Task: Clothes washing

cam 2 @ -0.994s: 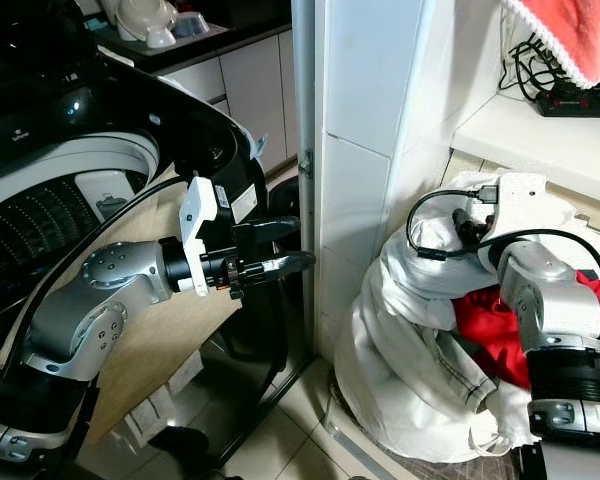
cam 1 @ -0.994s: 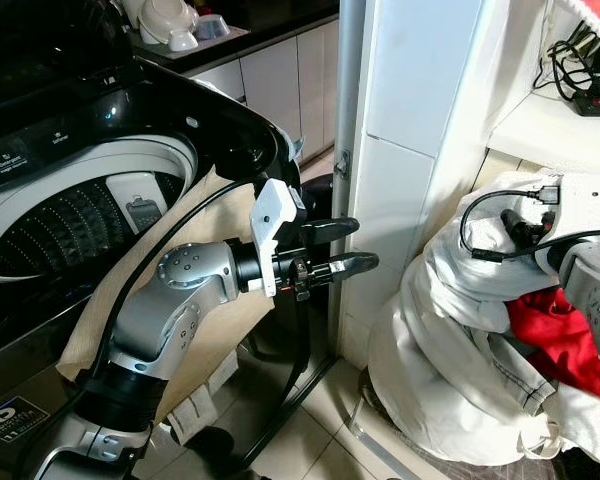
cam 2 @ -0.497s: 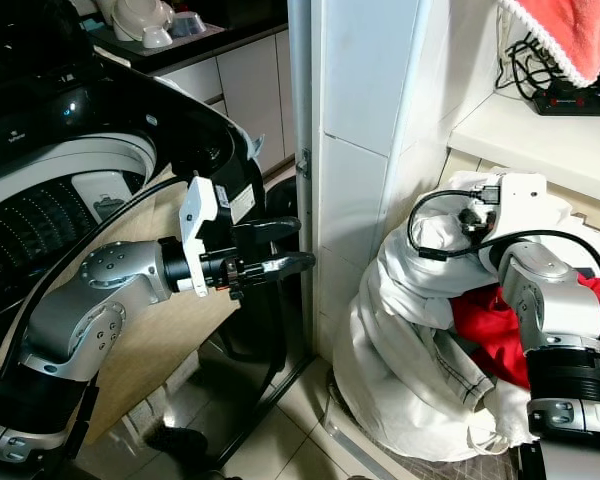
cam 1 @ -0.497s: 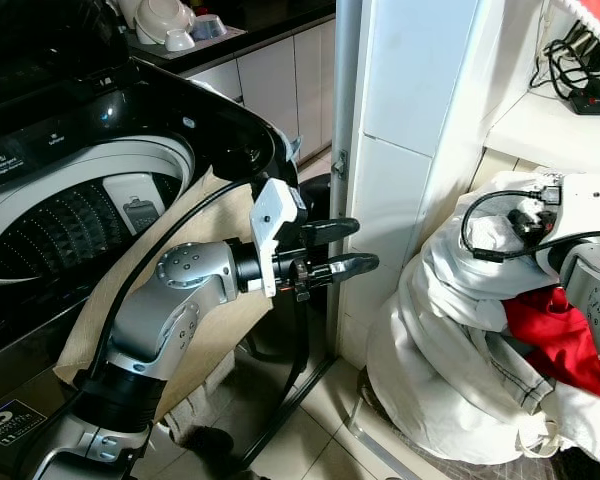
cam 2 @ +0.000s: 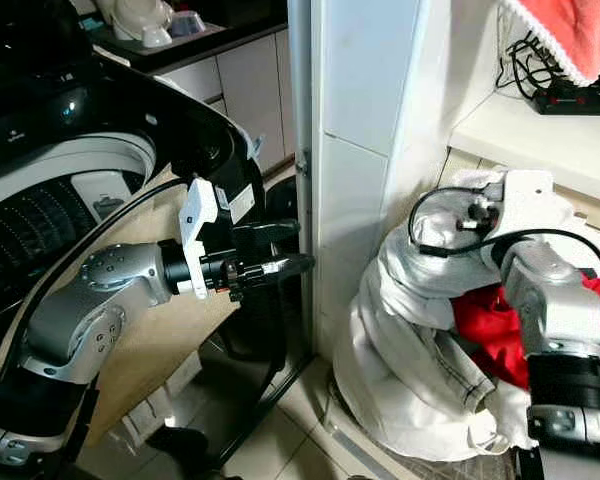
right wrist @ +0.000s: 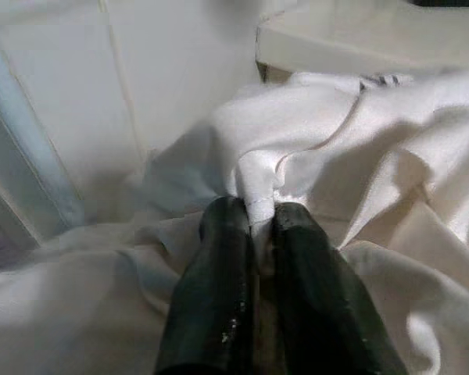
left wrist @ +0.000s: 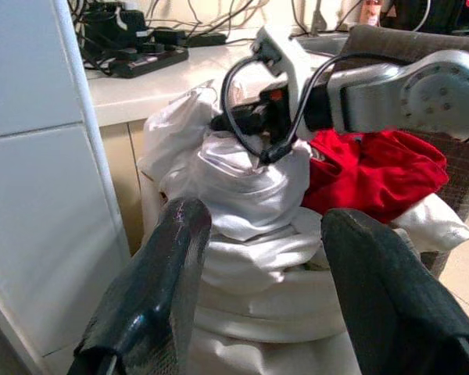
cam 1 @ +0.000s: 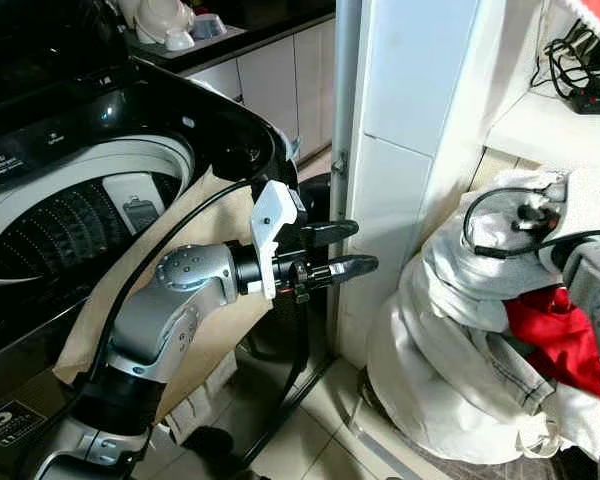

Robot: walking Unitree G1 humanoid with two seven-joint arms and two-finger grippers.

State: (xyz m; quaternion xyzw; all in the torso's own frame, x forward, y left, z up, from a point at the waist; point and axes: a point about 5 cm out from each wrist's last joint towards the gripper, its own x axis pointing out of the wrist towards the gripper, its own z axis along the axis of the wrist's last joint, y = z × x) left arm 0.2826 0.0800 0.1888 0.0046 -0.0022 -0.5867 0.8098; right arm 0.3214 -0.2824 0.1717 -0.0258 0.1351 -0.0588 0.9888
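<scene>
White cloth, a bunched fold of the white garment (cam 1: 450,330) heaped on the right beside the tiled pillar (cam 1: 410,150), sits clamped between the right gripper (right wrist: 254,234) fingers; since half a second ago that wrist has lifted slightly, so the pull out of the pile looks begun; a red garment (cam 1: 550,335) lies beside it; the left gripper (cam 1: 342,250) stays out mid-air, fingers apart, holding nothing; the washing machine drum (cam 1: 70,225) waits open at far left.
</scene>
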